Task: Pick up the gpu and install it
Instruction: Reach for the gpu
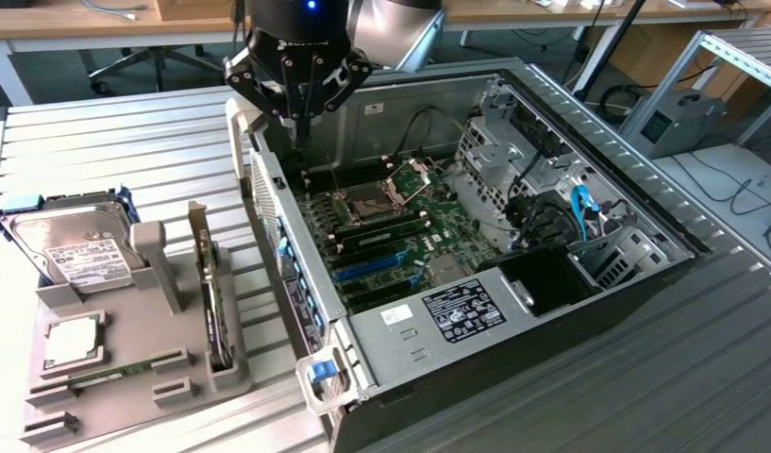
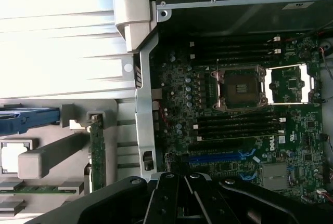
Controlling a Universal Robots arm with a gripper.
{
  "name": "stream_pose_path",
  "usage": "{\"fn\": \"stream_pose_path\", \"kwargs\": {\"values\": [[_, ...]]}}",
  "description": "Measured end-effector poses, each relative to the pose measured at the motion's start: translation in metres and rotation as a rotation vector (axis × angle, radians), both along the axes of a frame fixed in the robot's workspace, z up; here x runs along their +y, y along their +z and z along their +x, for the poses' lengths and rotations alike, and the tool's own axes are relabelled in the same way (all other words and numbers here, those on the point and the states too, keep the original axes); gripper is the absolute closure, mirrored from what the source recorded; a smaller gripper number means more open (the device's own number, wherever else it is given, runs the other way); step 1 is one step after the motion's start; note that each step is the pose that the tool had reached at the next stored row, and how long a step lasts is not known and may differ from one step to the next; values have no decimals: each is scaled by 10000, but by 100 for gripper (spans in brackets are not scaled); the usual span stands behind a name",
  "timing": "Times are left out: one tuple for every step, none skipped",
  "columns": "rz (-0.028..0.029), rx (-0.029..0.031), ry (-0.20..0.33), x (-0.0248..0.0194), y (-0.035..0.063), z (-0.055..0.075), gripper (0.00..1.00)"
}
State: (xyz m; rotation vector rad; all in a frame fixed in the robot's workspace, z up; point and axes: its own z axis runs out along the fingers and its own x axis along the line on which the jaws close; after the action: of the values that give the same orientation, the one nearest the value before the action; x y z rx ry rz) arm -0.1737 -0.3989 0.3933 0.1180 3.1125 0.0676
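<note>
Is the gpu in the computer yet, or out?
Out: the gpu stands on edge in the grey holder beside the case.

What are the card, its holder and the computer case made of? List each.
Card: dark circuit board with a bare silver metal bracket, judging by its shine. Holder: matte grey, probably plastic. Computer case: dull grey sheet metal, folded and perforated.

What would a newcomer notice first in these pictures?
The open computer case fills the middle, its green motherboard exposed. The shut, empty gripper hangs over the case's wall nearest the gray tray, on the exterior view's left, where the gpu stands on edge beside a hard drive.
</note>
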Motion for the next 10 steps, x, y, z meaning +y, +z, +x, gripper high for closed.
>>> {"fn": "stream_pose_path", "kwargs": {"values": [[0,0,1,0,0,-2,89],[0,0,0,0,0,-4,89],[0,0,0,0,0,-7,89],[0,0,1,0,0,-10,89],[0,0,1,0,0,-12,89],[0,0,1,0,0,-16,89],[0,0,1,0,0,-18,89],[0,-1,0,0,0,-20,89],[0,0,0,0,0,-22,89],[0,0,1,0,0,-25,89]]}}
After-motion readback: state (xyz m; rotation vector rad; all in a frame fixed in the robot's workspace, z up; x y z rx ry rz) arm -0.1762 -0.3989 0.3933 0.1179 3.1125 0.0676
